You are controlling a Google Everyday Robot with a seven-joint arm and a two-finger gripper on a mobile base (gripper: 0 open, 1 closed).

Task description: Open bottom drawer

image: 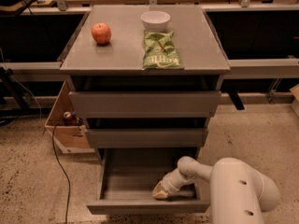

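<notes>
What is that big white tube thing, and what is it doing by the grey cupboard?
The white tube is a robot's arm. There is just one picture, from a camera looking down at the front of a grey cabinet with three drawers. At the arm's end is its tool, the part that grabs things. The tool is down inside the bottom drawer, which is pulled out. I cannot tell whether it grips anything. On top of the cabinet are a red apple, a white bowl and a green snack bag. A cardboard box sits on the floor beside it.

Apple (pixel 101 33), white bowl (pixel 155 20) and green snack bag (pixel 161 51) sit atop cabinet (pixel 117 55)
</notes>
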